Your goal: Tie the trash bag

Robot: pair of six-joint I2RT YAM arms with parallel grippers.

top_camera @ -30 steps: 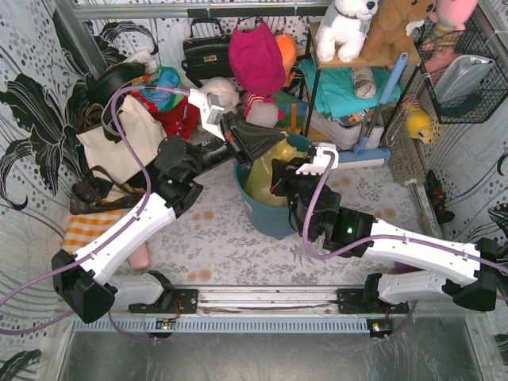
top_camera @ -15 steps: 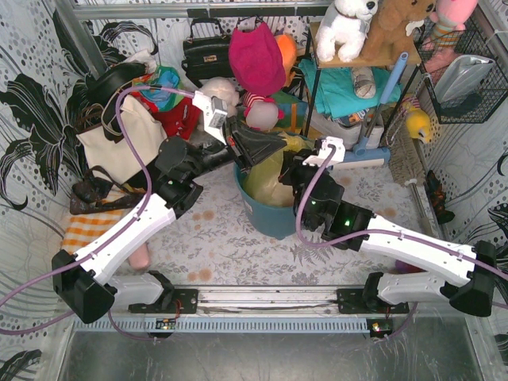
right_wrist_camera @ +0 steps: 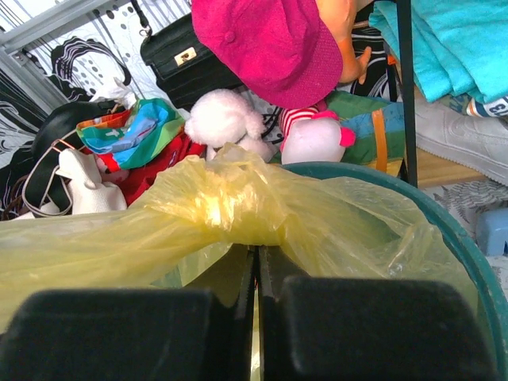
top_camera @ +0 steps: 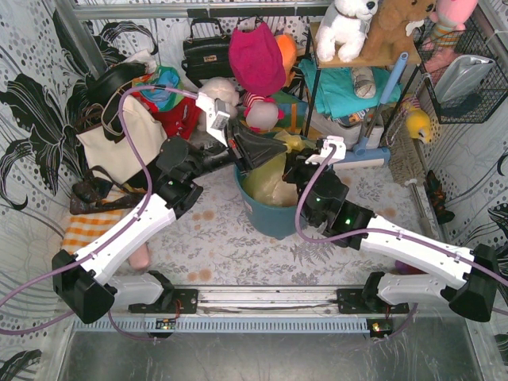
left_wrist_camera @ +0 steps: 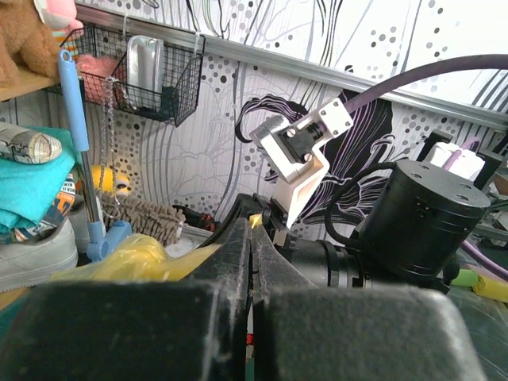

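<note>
With left fingers [left_wrist_camera: 230,254] and right fingers [right_wrist_camera: 349,325] each clamped on the trash bag [right_wrist_camera: 238,202] — draw apart evenly, gently.

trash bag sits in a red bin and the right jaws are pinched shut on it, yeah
Not quite: the bin is teal, not red, as the right wrist view shows. The trash bag does sit in it, with the right gripper's jaws pinched shut on it.

The near side of the teal bin [top_camera: 270,218] is open; toys [top_camera: 262,115] and a shelf [top_camera: 361,60] crowd behind it.
</note>
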